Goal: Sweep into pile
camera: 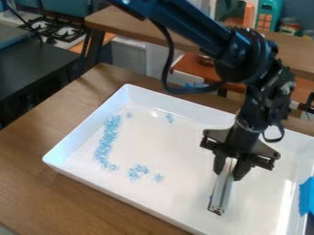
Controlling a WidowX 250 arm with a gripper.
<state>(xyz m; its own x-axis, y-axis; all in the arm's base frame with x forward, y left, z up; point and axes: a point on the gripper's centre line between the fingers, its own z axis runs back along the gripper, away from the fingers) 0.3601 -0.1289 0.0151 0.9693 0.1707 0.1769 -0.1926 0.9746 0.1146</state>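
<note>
- A black gripper (230, 170) clamps its fingers around a slim grey tool (222, 192) over a white tray (160, 149).
- Pale blue pieces (108, 140) line the tray's left side in view, with small clusters (137, 172) nearby.

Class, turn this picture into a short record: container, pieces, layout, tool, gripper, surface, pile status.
container: white tray, blue tape at one edge
pieces: small light-blue bits
layout: long band near the picture-left wall, smaller clumps nearer the camera, a few strays toward the far wall
tool: narrow grey bar, apart from the bits
gripper: black, closed on the bar, over the tray
surface: wooden table
pile status: scattered, not one pile
</note>
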